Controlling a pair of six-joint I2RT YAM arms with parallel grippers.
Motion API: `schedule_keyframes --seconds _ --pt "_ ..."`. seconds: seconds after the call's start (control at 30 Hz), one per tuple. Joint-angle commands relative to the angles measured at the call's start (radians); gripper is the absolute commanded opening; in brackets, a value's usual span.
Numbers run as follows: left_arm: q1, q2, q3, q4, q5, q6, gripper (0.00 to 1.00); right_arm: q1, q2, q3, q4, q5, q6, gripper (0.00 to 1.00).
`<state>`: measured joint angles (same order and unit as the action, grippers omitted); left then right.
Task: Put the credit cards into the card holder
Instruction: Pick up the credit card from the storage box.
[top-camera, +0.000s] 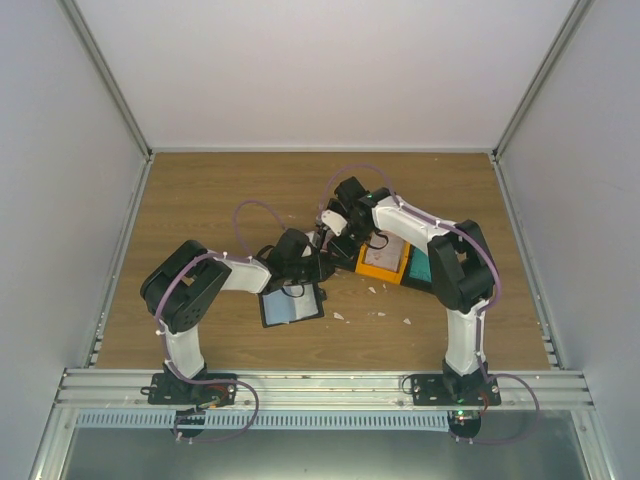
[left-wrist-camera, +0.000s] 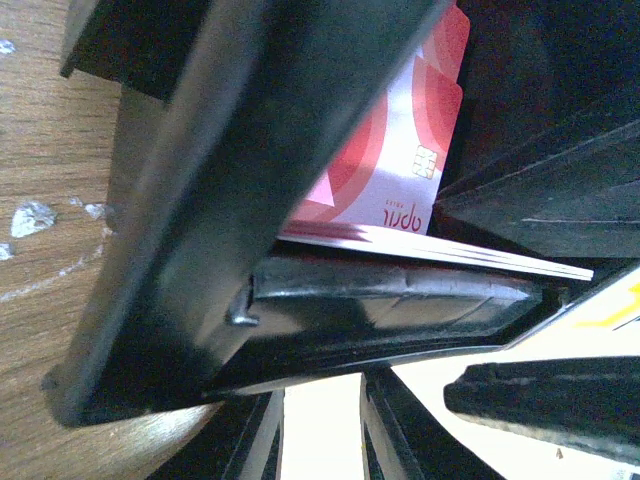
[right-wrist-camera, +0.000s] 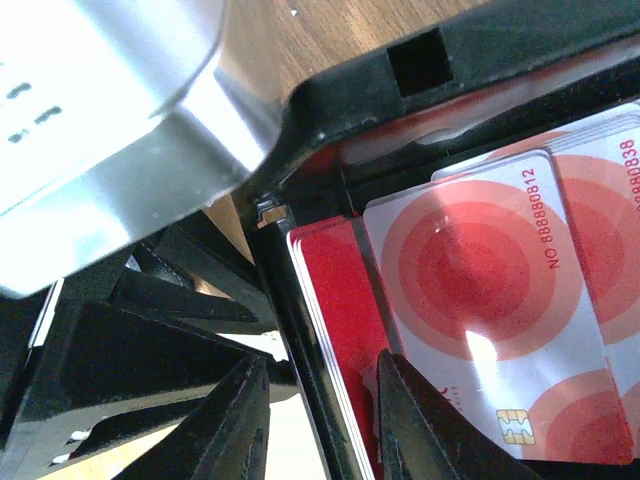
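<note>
**Jaws meet at the holder from both sides, with the cards just right of the right tips**

Over the middle of the desk (top-camera: 200, 200), well away from every edge, the two arms come together. The left gripper (top-camera: 312, 256) has its jaws set narrow. Going by the left wrist view, they look closed on the holder (right-wrist-camera: 350, 90). The right gripper (right-wrist-camera: 320, 360) has its jaws part open, astride the holder's rim. I cannot tell whether they pinch anything.

An orange bin (top-camera: 380, 265) sits just right of the meeting point. A black bin (top-camera: 262, 310) sits toward the near edge, with white scraps (top-camera: 408, 322) on the wood near it.

The holder lies open between the grippers with the cards (right-wrist-camera: 470, 280) fanned inside it, overlapping. From the right tips they lie ahead and to the right, with their long axis running nearly along the fingers and leaning a little left. A plain red card (right-wrist-camera: 335, 300) sits just inside the rim, and one right finger lies over it. The right arm is therefore the nearer one, and a push along that axis looks like the way to seat them.

The front card reads "NO 888880812" down its side, above a gold chip (right-wrist-camera: 515, 427). Its neighbour's number is cut off and ends in 838. In the left wrist view a card (left-wrist-camera: 400, 160) carries "april" upside down.
</note>
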<state>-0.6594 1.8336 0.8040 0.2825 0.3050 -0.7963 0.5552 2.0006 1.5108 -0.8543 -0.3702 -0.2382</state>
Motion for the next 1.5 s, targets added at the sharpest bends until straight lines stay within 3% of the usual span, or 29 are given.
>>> schedule_keyframes --seconds 0.0,0.2,0.53,0.7,1.0,1.47 --pt "-0.002 -0.002 0.019 0.031 -0.039 0.015 0.24 0.005 -0.019 -0.004 -0.006 -0.001 0.009 0.32" --pt "0.0 -0.039 0.002 0.022 -0.049 0.023 0.25 0.011 0.019 0.016 0.018 0.04 0.04 0.35" --pt "0.008 -0.152 -0.042 -0.037 -0.071 0.048 0.25 0.018 -0.005 0.018 0.047 0.066 0.065 0.23" --pt "0.014 -0.195 -0.063 -0.062 -0.091 0.053 0.26 0.018 -0.025 0.001 0.038 0.043 0.049 0.25" --pt "0.046 -0.267 -0.117 -0.106 -0.178 0.029 0.25 0.028 0.017 0.01 0.048 0.105 0.047 0.4" --pt "0.08 -0.274 -0.138 -0.096 -0.137 0.043 0.25 0.036 -0.004 0.028 0.015 0.022 -0.001 0.38"
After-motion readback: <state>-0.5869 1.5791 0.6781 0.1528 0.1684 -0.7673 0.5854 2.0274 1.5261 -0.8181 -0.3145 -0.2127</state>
